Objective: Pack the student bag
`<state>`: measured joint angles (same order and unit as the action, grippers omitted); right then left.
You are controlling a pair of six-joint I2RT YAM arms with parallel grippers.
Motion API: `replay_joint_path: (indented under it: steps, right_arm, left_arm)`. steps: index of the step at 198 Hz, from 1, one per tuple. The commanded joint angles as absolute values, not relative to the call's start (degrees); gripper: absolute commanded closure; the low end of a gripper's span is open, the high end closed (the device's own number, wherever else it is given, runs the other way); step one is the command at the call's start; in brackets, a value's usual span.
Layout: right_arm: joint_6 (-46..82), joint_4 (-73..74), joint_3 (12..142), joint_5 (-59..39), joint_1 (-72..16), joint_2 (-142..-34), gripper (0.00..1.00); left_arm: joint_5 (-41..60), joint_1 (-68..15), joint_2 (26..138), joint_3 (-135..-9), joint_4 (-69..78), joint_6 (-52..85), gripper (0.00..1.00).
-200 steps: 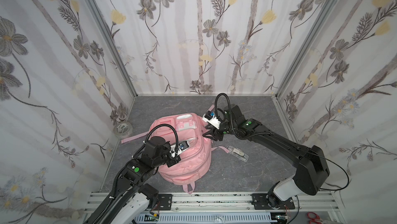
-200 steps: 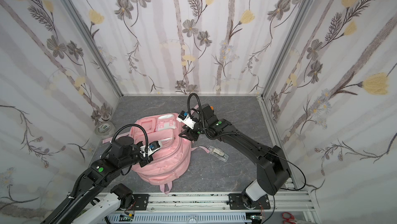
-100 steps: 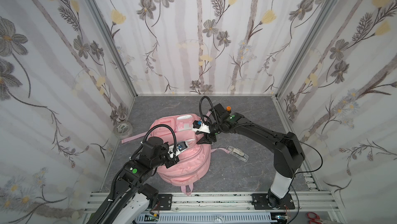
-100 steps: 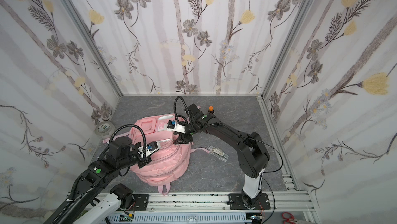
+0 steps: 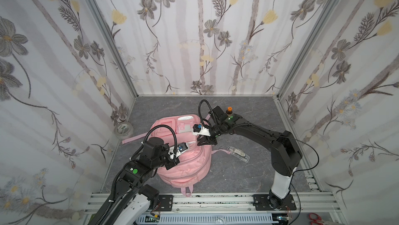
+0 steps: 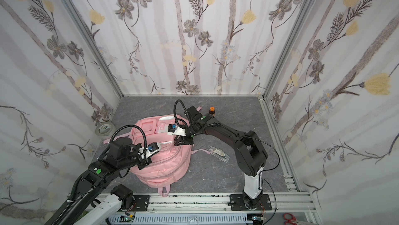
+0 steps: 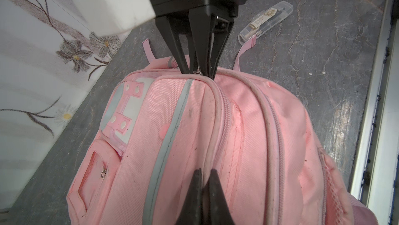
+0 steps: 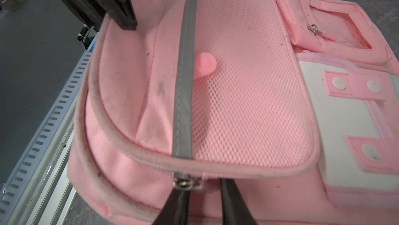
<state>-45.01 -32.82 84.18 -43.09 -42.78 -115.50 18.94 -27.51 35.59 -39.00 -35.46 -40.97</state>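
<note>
Lying flat on the grey bench (image 5: 248,174), a little left of centre and toward the near rail, is one student bag (image 5: 185,165), pink and seen in both top views. Two arms reach onto it, one from each side.

The left fingers (image 7: 195,191) are clenched together on the raised piping seam near the bag's middle. The right fingers (image 8: 231,202) stand slightly apart at the bag's far right edge, astride a metal zip pull (image 8: 185,184). Whether they actually pinch it cannot be told.

The right wrist view shows two zip pulls in all: that one and a second (image 8: 314,29) on a small window pocket. One grey reflective strip (image 8: 183,83) runs across the bag's front. The left wrist view shows two pink tabs on a pale panel (image 7: 129,105), each carrying two studs.

Four loose things are in sight:
- One clear plastic case (image 5: 238,153) lies on the bench just right of the bag.
- One roll of tape (image 5: 123,129) sits by the left wall.
- One small bottle with an orange cap (image 5: 229,110) stands behind the right arm, on the far side.
- One pair of red scissors (image 5: 316,220) lies beyond the near rail, at the right corner.
</note>
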Motion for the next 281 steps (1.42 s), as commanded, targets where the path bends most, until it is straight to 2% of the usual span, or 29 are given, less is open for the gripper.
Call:
replay_joint_path:
  steps: [1,34,74,83,95,110,144,175,181,192,205,236,270,281]
  right_arm:
    - [-44.03,-33.31,83.60,-43.83,-42.81,-114.63,0.83]
    - [-42.77,-33.19,82.96,-44.55,-42.78,-113.86,0.89]
    - [-41.45,-33.47,82.32,-43.82,-42.85,-113.00,0.89]
    - [-41.09,-33.38,82.17,-43.14,-42.83,-112.62,0.86]
    - [-40.30,-33.09,81.93,-41.93,-42.98,-112.25,0.73]
    - [-40.30,-33.22,81.70,-41.82,-43.24,-111.91,0.70]
    - [-40.60,-33.14,81.87,-44.20,-44.39,-112.23,0.70]
    - [-39.69,-33.11,81.59,-45.60,-44.57,-112.62,0.77]
    - [-39.30,-33.13,81.33,-45.61,-44.52,-112.46,0.73]
    - [-38.82,-32.82,80.66,-45.76,-44.34,-112.23,0.55]
    - [-38.67,-33.00,79.87,-47.31,-43.61,-112.81,0.51]
    - [-42.81,-35.62,79.85,-54.33,-41.73,-115.22,0.55]
    - [-46.77,-41.87,83.70,-55.38,-40.98,-119.96,0.75]
    - [-46.98,-43.36,84.95,-55.39,-40.80,-121.08,0.78]
  left_arm:
    - [18.70,-26.94,35.68,-39.04,-31.42,-41.70,1.00]
    - [19.37,-26.45,35.69,-38.58,-31.11,-41.33,1.00]
    - [19.52,-26.15,35.77,-38.26,-30.79,-41.39,1.00]
    - [19.53,-25.98,35.77,-38.27,-30.76,-41.41,1.00]
    - [19.60,-25.85,35.77,-38.24,-30.76,-41.44,1.00]
    - [19.84,-25.67,35.86,-38.23,-30.75,-41.44,1.00]
    - [19.97,-25.49,36.12,-37.71,-30.35,-41.31,1.00]
    - [19.95,-25.23,36.47,-37.53,-29.86,-41.11,1.00]
    - [19.96,-25.14,36.47,-37.54,-29.80,-41.10,1.00]
    - [19.95,-24.98,36.56,-37.53,-29.71,-41.24,1.00]
    - [19.87,-24.74,36.69,-37.53,-29.53,-41.39,1.00]
    - [20.91,-24.17,37.76,-38.25,-29.62,-41.48,1.00]
    - [21.45,-23.45,38.83,-38.32,-29.36,-41.53,1.00]
    - [21.64,-23.27,39.02,-38.32,-29.35,-41.51,1.00]
